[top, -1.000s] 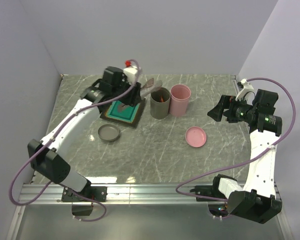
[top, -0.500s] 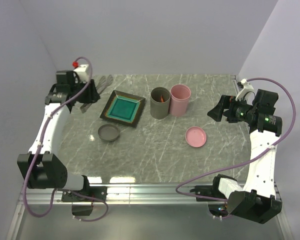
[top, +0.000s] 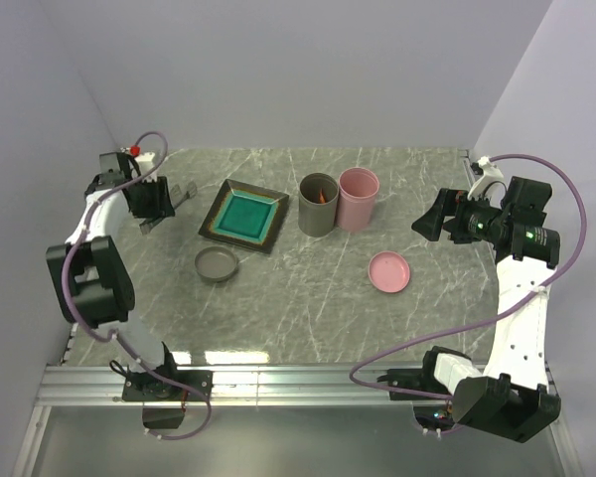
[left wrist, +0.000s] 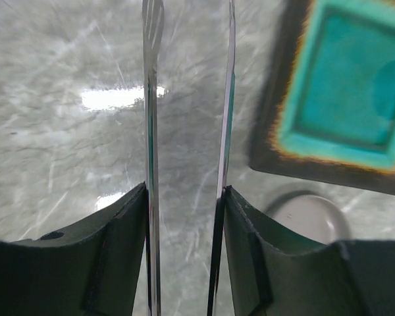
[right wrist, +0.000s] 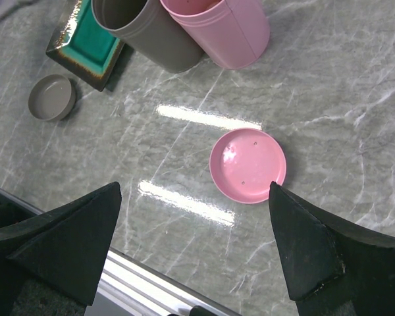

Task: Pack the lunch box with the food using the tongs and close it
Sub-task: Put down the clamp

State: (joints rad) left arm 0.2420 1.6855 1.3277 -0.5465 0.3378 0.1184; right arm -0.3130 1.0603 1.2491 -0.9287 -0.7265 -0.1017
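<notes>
Gripping the tongs (left wrist: 151, 131) between its fingers (left wrist: 118, 250), the left hand (top: 157, 204) is sitting over the far-left corner of the counter (top: 308, 298), well apart from everything but the plate (top: 212, 227). In the left wrist view the two thin silver arms are running straight out between the jaws, each one pressing against the inner face of a finger, and they are reaching on well past the fingertips with a gap between them. The tips are pointing across bare marble, with the plate lying off to their right and the grey lid (top: 217, 264) showing just beyond the right finger. Whether the tips are touching the counter cannot be told. The right hand (right wrist: 194, 187) is hanging at the right side with its jaws spread wide and nothing between them; the pink lid (right wrist: 248, 164) is lying on the counter below the gap, nearer the right finger. The grey cup (top: 318, 211) and the pink cup (top: 358, 204) are standing upright and touching each other just right of the plate, between the two hands. A bit of orange food (top: 322, 197) is showing inside the grey cup, well away from the tongs.
</notes>
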